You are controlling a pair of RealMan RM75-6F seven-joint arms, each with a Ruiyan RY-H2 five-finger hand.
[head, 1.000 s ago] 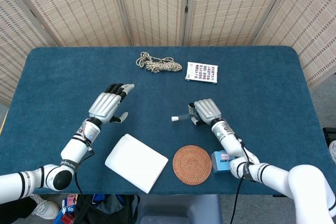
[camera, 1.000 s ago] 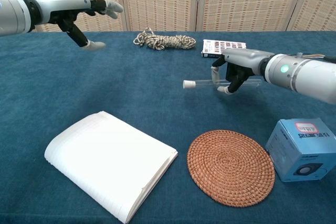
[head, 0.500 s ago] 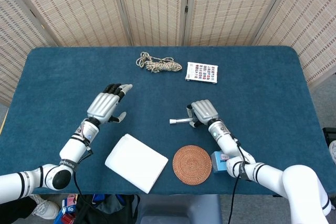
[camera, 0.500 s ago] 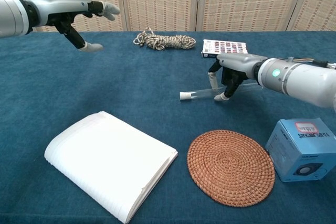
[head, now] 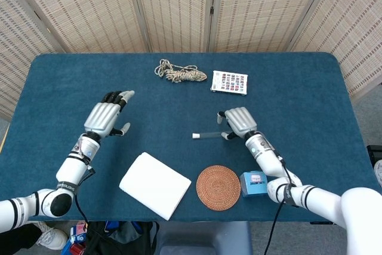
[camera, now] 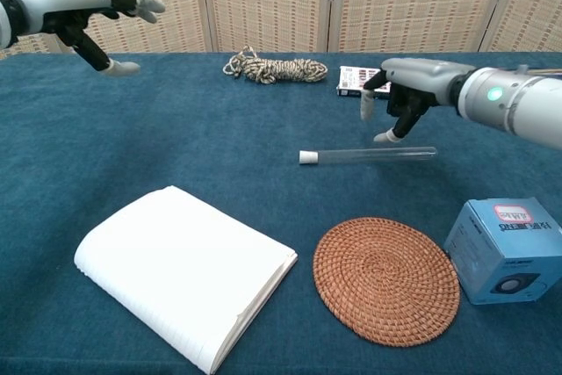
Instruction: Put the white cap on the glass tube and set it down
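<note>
A glass tube (camera: 369,155) with a white cap (camera: 307,157) on its left end lies flat on the blue table (camera: 219,138); in the head view the glass tube (head: 209,135) reaches toward my right hand. My right hand (camera: 406,94) hovers just above the tube's right part, fingers spread, holding nothing, also seen in the head view as my right hand (head: 240,121). My left hand (head: 106,117) is raised over the table's left side, open and empty, with fingers extended; in the chest view my left hand (camera: 88,8) shows at upper left.
A white notebook (camera: 184,274) lies front left. A round woven coaster (camera: 386,278) sits front centre, a small blue box (camera: 505,248) to its right. A coiled rope (camera: 274,68) and a printed card (camera: 369,78) lie at the back.
My right hand has let go of the capped tube, which now lies on the table, and has lifted off it. My left hand has drifted further left.
</note>
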